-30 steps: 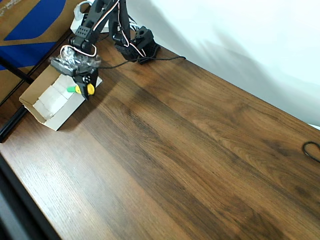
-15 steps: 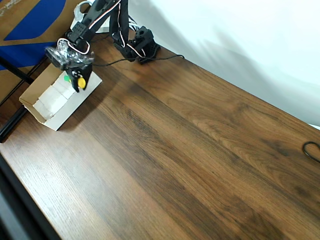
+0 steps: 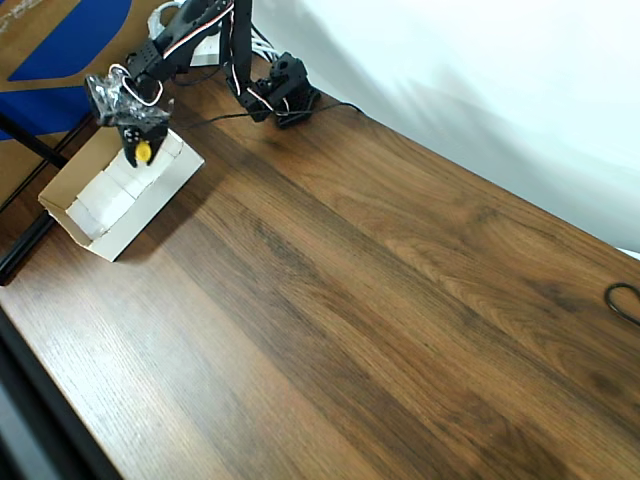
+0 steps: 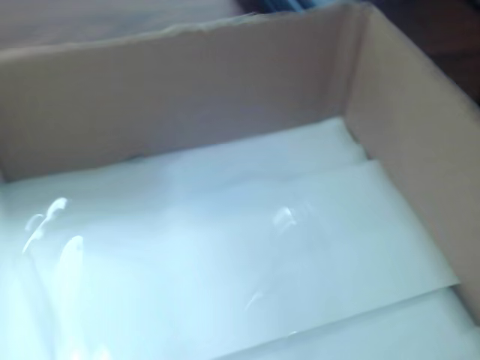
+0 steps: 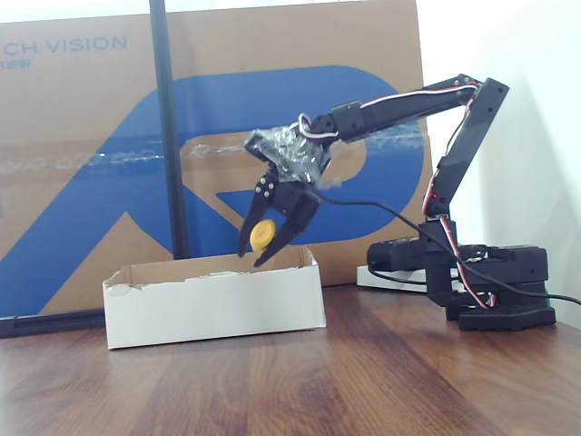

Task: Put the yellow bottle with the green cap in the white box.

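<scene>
Overhead view: the black SO-100 arm point(image 3: 200, 30) reaches from its base point(image 3: 280, 95) at the far edge of the wooden table point(image 3: 400, 300) toward the upper left corner of the picture. Its gripper point(image 3: 136, 152) hangs over the far end of the white box point(image 3: 95, 215), its fingers clamped on the yellow bottle with the green cap point(image 3: 143, 151) — here just a yellow spot between the black fingers, the cap hidden. A black cable point(image 3: 330, 108) trails from the base across the boards, and a loop of dark cord point(image 3: 625, 300) lies at the right edge.

Wrist view: the camera looks down into the box, its white floor point(image 4: 225, 255) creased and glaring under the light, the tan cardboard walls point(image 4: 187, 82) rising along the top and right of the picture.

Fixed view: from the side, the arm point(image 5: 427, 109) arches up from its base point(image 5: 490, 291) on the right and slopes down to the left, the wrist wrapped in crinkled clear plastic point(image 5: 290, 150). The gripper point(image 5: 265, 238) points downward, the bottle point(image 5: 263, 233) pinched between its fingers, held in the air just above the right end of the box point(image 5: 213, 304) and clear of its rim. Behind stands a large cardboard panel point(image 5: 91, 163) printed in blue, with a black pole point(image 5: 168, 127) upright before it.
</scene>
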Motion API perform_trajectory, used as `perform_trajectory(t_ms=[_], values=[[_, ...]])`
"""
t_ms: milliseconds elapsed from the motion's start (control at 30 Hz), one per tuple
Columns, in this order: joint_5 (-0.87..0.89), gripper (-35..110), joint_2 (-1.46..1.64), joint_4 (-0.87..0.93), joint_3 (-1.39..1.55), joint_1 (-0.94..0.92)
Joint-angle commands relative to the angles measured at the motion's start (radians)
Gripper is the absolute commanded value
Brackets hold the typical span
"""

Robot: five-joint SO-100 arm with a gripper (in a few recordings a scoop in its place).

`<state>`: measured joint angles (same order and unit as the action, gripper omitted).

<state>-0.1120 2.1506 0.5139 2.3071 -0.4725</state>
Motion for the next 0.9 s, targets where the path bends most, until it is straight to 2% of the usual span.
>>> perform_trajectory(t_ms=[0, 467, 500, 633, 867], values=[[-0.02, 0, 0.028, -0.026, 0.0, -0.035], [-0.035, 0, -0.002, -0.041, 0.011, -0.032], [-0.04, 2, -0.005, -0.046, 0.012, -0.032], [-0.034, 24, -0.003, -0.072, 0.034, -0.048], [-0.048, 26, 0.023, -0.083, 0.054, -0.058]])
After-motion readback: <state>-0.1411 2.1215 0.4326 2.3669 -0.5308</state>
